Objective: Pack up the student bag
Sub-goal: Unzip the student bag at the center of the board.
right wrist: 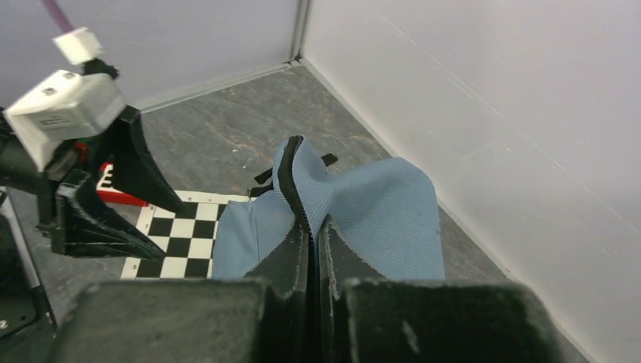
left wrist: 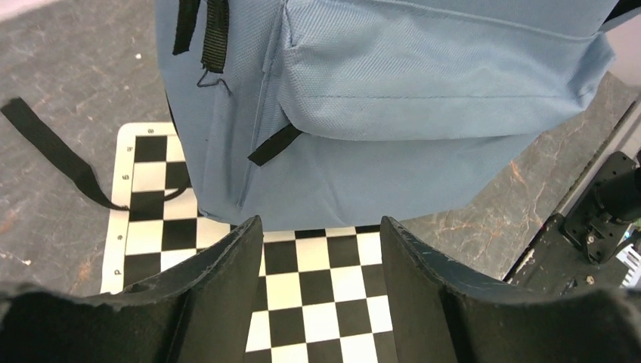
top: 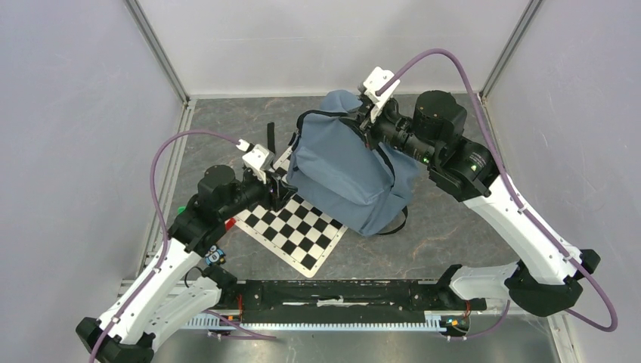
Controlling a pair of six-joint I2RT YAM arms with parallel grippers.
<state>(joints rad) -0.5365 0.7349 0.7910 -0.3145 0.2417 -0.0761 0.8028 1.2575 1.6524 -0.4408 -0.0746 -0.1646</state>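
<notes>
The student bag (top: pixel 348 178), soft grey-blue fabric with black zips, stands slumped at the table's middle, its lower part resting on a checkerboard mat (top: pixel 291 227). My right gripper (top: pixel 368 122) is shut on the bag's top zip edge (right wrist: pixel 295 178) and holds that edge up; in the right wrist view the fabric (right wrist: pixel 378 219) hangs below my pinched jaws (right wrist: pixel 314 227). My left gripper (top: pixel 283 189) hovers open over the mat (left wrist: pixel 317 302), just short of the bag's front pocket (left wrist: pixel 423 83), with nothing between its fingers (left wrist: pixel 321 221).
A black strap (left wrist: pixel 53 151) from the bag trails across the grey floor and the mat's corner. A red object (right wrist: pixel 121 189) lies beside the mat, near my left arm. White walls close in the back and both sides.
</notes>
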